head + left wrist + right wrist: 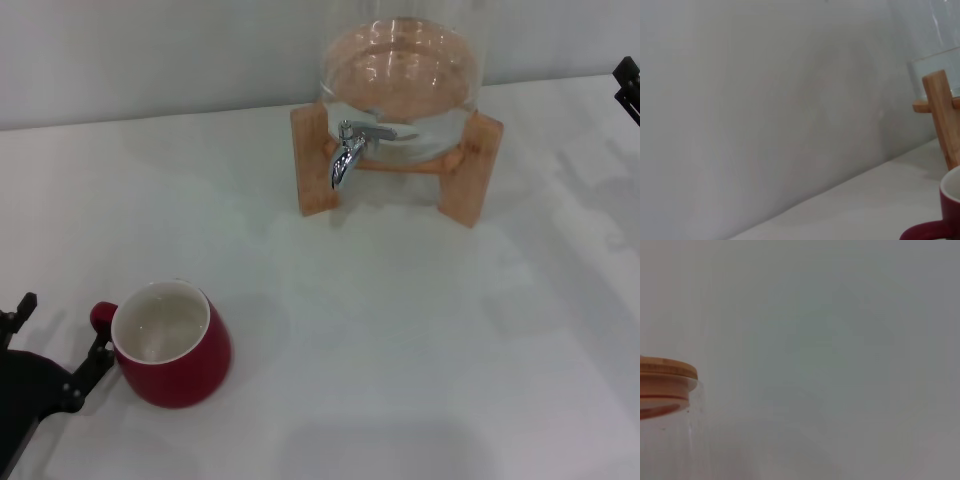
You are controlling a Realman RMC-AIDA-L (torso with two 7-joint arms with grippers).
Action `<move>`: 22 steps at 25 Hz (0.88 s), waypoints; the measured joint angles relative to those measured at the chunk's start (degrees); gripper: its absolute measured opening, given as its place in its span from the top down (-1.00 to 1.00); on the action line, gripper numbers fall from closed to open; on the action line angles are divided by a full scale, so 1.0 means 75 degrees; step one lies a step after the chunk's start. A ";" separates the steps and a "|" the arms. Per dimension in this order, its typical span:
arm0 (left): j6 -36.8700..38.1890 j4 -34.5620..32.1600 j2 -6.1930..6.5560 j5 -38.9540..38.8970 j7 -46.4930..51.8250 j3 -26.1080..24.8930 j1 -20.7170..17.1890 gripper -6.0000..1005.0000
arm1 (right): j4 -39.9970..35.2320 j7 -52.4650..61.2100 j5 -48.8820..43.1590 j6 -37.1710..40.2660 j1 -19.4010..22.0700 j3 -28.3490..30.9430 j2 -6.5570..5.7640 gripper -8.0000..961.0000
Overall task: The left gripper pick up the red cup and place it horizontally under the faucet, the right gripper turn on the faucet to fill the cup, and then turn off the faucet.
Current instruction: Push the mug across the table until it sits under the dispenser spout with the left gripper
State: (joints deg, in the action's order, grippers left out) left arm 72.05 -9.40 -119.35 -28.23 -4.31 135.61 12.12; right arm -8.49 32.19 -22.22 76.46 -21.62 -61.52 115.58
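The red cup stands upright on the white table at the front left, white inside, its small handle turned left. My left gripper sits just left of the cup, open, with one black finger close under the handle and the other farther left. The left wrist view catches the cup's rim and handle at a corner. The chrome faucet juts from the glass dispenser at the back, spout down, well away from the cup. Only a black tip of my right gripper shows, at the right edge.
The dispenser rests on a wooden stand with two upright legs, one also seen in the left wrist view. Its wooden lid shows in the right wrist view. A pale wall runs behind the table.
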 joint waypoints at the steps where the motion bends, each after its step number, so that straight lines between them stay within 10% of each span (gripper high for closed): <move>1: -0.0006 0.0000 0.0000 0.0012 0.0000 0.0000 0.0016 -0.72 | -0.0001 -0.0001 -0.0001 0.0000 0.0000 0.0000 0.0000 -0.72; 22: -0.0048 0.0105 -0.0004 0.0107 0.0000 0.0000 0.0306 -0.72 | 0.0006 -0.0004 0.0014 0.0000 0.0000 0.0000 0.0000 -0.72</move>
State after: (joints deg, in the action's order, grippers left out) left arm 71.69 -8.62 -119.38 -27.43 -4.31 135.62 14.42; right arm -8.44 32.16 -22.11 76.46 -21.62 -61.52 115.58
